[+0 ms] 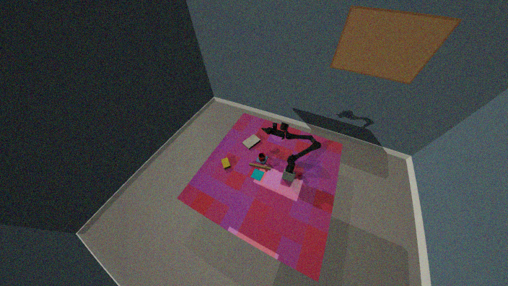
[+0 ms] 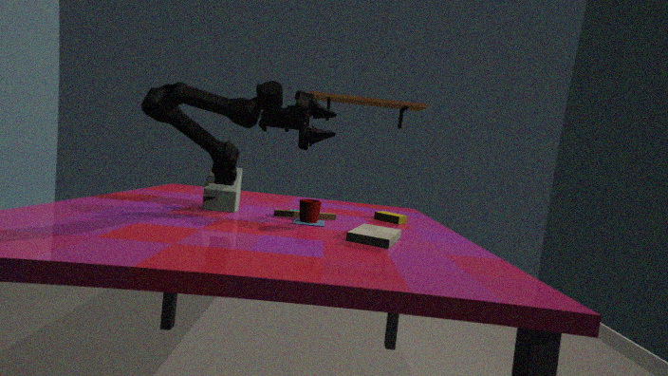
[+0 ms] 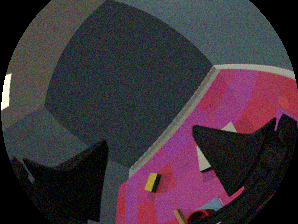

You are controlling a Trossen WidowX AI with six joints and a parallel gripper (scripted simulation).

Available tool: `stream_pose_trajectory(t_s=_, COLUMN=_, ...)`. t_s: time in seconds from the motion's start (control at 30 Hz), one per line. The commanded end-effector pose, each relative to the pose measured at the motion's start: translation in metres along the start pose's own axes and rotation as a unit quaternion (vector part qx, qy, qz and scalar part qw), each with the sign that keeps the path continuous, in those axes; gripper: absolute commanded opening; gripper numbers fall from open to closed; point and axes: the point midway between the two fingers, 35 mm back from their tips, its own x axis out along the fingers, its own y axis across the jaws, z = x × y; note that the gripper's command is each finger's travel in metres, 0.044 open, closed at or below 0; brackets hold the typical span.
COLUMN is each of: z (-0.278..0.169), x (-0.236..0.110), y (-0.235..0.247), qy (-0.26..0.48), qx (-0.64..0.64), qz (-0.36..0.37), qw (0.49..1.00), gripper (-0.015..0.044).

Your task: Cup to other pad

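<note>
A red cup [image 1: 262,157] [image 2: 309,212] stands upright on a blue-grey pad [image 2: 321,223] [image 3: 213,204]; its rim also shows at the bottom of the wrist view. Marbles inside it cannot be made out. The other pad [image 1: 257,175], teal and bare, lies beyond a thin wooden bar, nearer the arm's base. My gripper [image 1: 265,129] [image 2: 335,124] [image 3: 150,138] is open with nothing between its fingers. It hangs high above the table, pointing roughly level, well away from the cup.
The wooden bar [image 1: 260,166] [image 2: 285,214] lies between the two pads. A pale flat block [image 1: 251,141] [image 2: 375,232] and a yellow block [image 1: 225,162] [image 2: 390,217] [image 3: 151,182] lie off to the side. An orange shelf [image 1: 393,43] [image 2: 370,101] is on the wall.
</note>
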Motion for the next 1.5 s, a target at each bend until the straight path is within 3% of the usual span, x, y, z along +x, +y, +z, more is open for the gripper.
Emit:
stream_pose_trajectory(t_s=0.0, z=-0.003, x=0.002, y=0.0, qy=0.007, qx=0.008, qz=-0.002, qw=1.0, gripper=0.0374)
stream_pose_trajectory(t_s=0.13, z=-0.064, x=0.022, y=-0.006, qy=0.148, qx=0.156, qz=-0.072, qw=0.974, gripper=0.0269)
stream_pose_trajectory(t_s=0.27, z=-0.134, x=0.024, y=-0.011, qy=0.274, qx=0.28, qz=-0.205, qw=0.897, gripper=0.0164)
stream_pose_trajectory(t_s=0.37, z=-0.171, x=0.014, y=-0.016, qy=0.321, qx=0.324, qz=-0.307, qw=0.836, gripper=0.0148)
stream_pose_trajectory(t_s=0.53, z=-0.213, x=-0.011, y=-0.025, qy=0.337, qx=0.34, qz=-0.476, qw=0.738, gripper=0.0148)
stream_pose_trajectory(t_s=0.73, z=-0.233, x=-0.042, y=-0.038, qy=0.261, qx=0.285, qz=-0.648, qw=0.656, gripper=0.0148)
stream_pose_trajectory(t_s=1.47, z=-0.234, x=-0.047, y=-0.041, qy=0.251, qx=0.277, qz=-0.66, qw=0.652, gripper=0.0148)
